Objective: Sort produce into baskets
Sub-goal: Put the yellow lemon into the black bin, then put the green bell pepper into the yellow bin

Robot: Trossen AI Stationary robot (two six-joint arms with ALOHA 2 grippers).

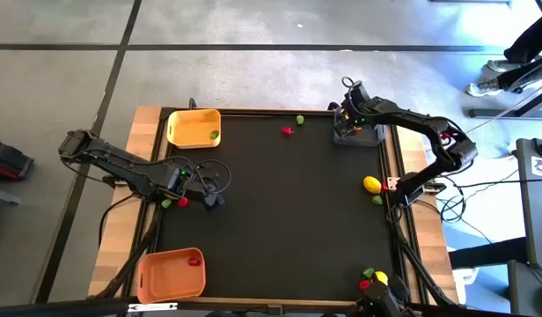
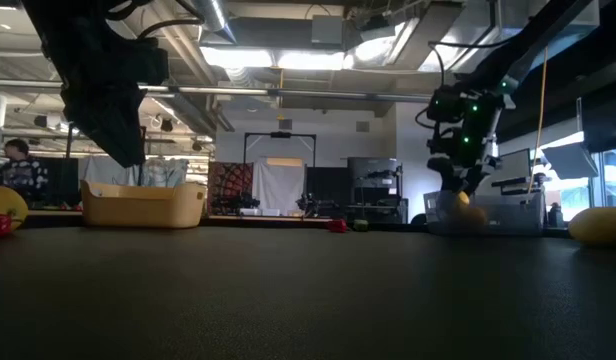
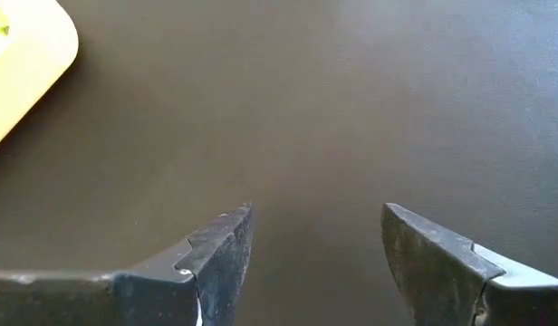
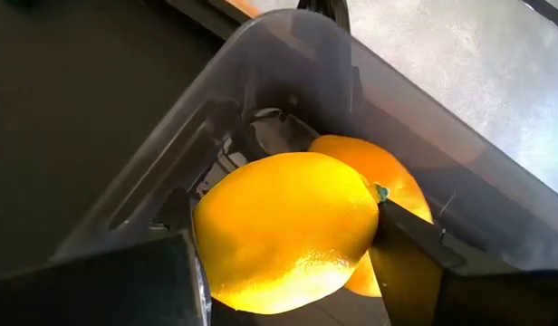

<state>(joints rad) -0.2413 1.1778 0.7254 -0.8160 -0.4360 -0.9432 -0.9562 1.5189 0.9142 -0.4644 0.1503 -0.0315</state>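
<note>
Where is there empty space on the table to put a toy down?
The black mat's middle is bare, between the yellow basket, orange basket and the yellow lemon at the right edge. Crowded: the near right corner's produce pile.

A second lemon (image 4: pixel 401 181) sits half hidden.

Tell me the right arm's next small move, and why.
Probably open the right gripper and let go: it holds a lemon inside the grey basket, beside another lemon already there.
</note>
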